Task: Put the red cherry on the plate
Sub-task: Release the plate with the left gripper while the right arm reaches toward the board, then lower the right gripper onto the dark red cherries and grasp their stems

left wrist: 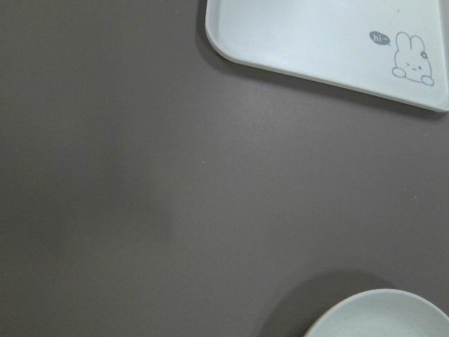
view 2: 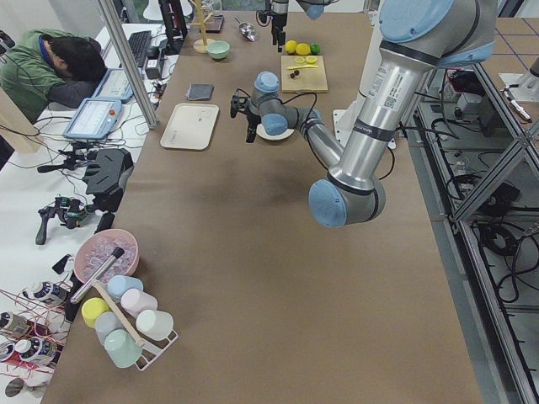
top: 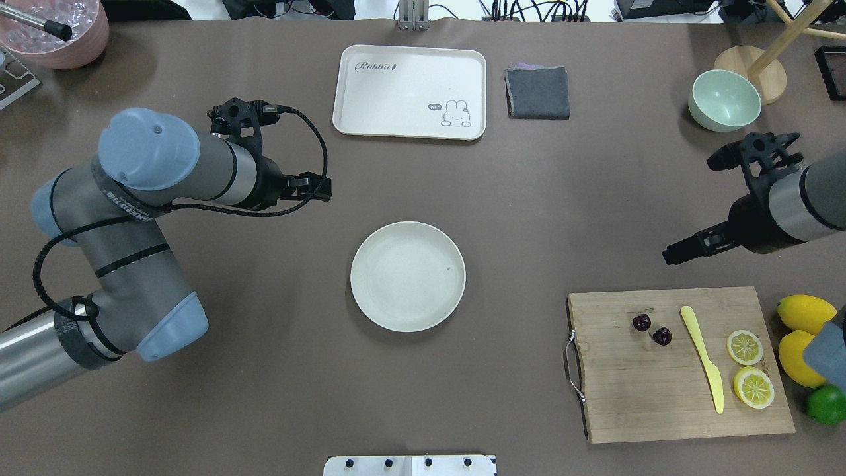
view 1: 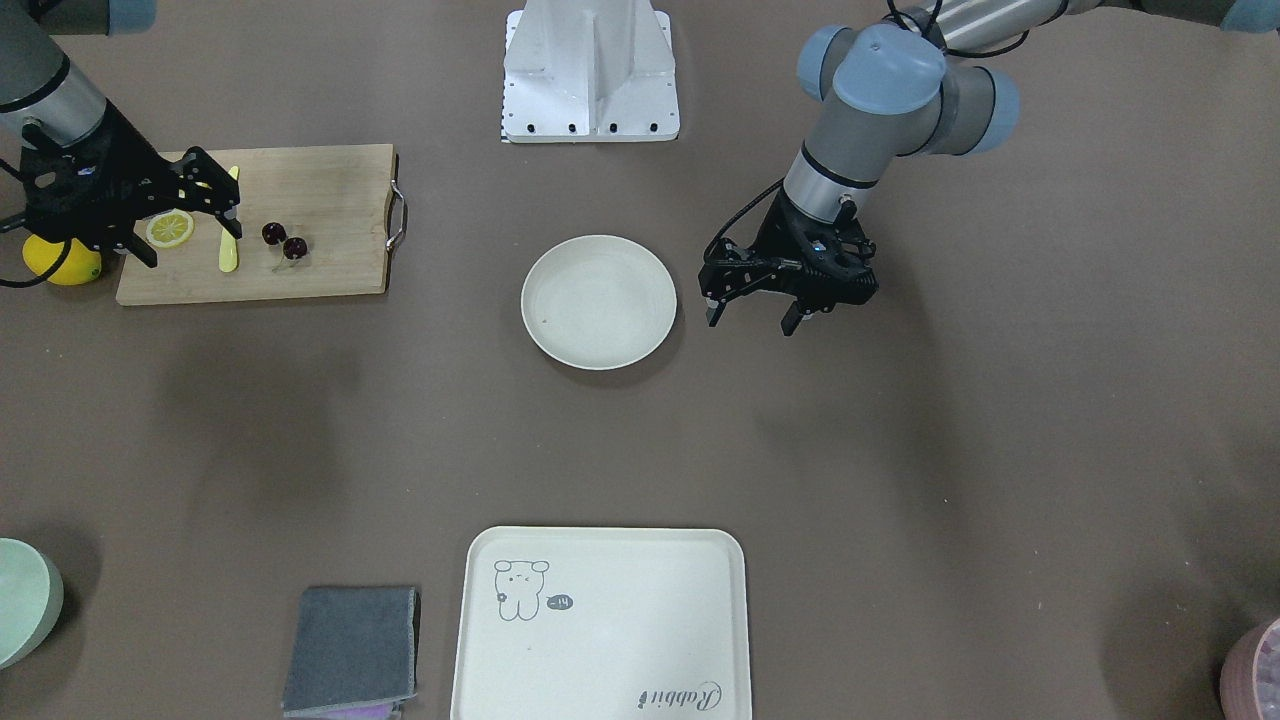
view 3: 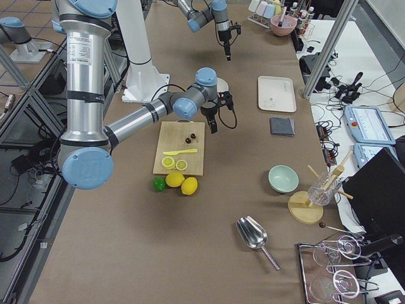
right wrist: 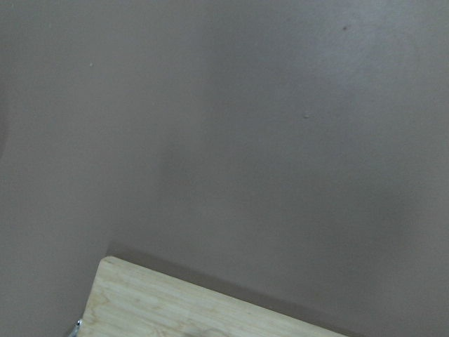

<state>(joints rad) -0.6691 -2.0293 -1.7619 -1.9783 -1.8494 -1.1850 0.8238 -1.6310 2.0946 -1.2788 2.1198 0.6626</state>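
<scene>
Seen from overhead, two red cherries lie on the wooden cutting board (top: 661,403), well apart from the plate (top: 360,304), at its 4 o'clock. At the cherries' 3 o'clock lie a yellow knife (top: 702,357) and then two lemon slices (top: 745,347). Whole lemons (top: 806,312) and a lime (top: 826,403) sit off the board's 3 o'clock edge. The board's metal handle (top: 570,363) faces the plate, which shows only plain cream surface. At the plate's 12 o'clock sits the rabbit tray (top: 396,92), with a grey cloth (top: 537,92) beside it. The right gripper (view 1: 192,245) hangs raised near the board, fingers released and spread. The left gripper (view 1: 752,320), at the plate's 10 o'clock, also has its fingers spread and holds nothing.
</scene>
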